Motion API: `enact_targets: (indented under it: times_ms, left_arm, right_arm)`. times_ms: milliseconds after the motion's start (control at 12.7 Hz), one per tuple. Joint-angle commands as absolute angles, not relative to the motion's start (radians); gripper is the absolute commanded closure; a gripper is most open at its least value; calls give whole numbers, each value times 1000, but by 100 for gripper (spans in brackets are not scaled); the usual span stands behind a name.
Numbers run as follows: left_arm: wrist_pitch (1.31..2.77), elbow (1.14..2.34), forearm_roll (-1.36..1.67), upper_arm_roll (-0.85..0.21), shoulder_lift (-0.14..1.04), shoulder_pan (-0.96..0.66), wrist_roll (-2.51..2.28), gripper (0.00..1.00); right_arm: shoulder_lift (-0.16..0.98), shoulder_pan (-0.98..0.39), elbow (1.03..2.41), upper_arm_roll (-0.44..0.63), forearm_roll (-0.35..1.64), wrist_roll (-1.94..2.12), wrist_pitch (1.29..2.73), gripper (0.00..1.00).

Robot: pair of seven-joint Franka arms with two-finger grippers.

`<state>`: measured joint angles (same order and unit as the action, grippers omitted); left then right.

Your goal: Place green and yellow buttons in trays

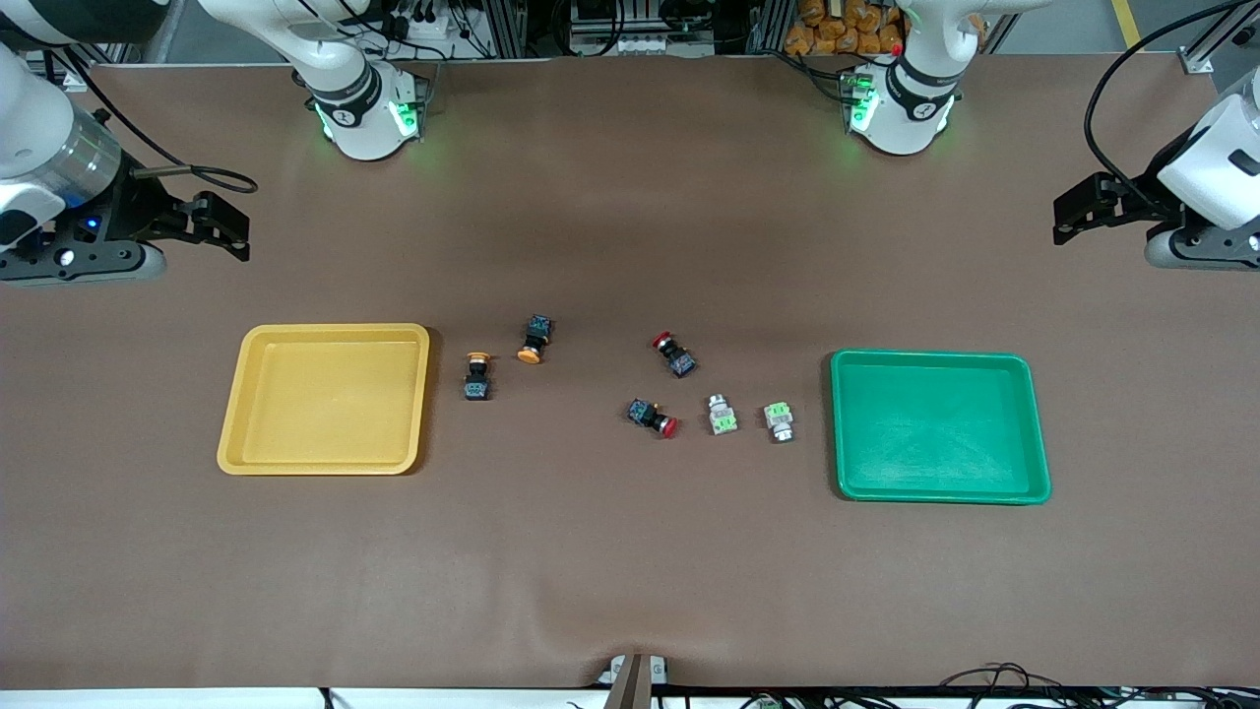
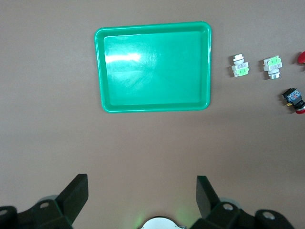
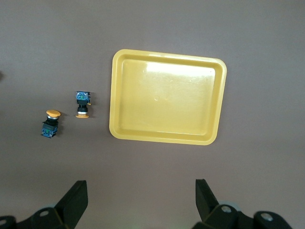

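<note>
both the yellow tray (image 1: 325,399) and green tray (image 1: 938,427) hold nothing; left gripper (image 2: 142,195) and right gripper (image 3: 141,198) spread apart.

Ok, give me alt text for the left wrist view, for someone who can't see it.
An empty green tray lies on the brown table, with two green buttons side by side beside it and a red-capped switch near the picture's edge. The open left claw hangs above bare table, holding nothing.
</note>
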<state>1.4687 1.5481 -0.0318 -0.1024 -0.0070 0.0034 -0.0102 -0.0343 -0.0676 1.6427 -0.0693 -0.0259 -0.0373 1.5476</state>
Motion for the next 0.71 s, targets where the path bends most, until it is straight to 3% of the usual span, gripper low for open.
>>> enact_targets:
  times_ms: [0, 628]
  left_arm:
    - [1467, 1540, -41, -107, -8, 12, 3, 0]
    - [1459, 1476, -32, -106, 31, 11, -9, 0]
  right_arm:
    - [-40, -28, 1637, -69, -20, -43, 1536, 0]
    - [-38, -12, 1637, -72, -20, -15, 1540, 0]
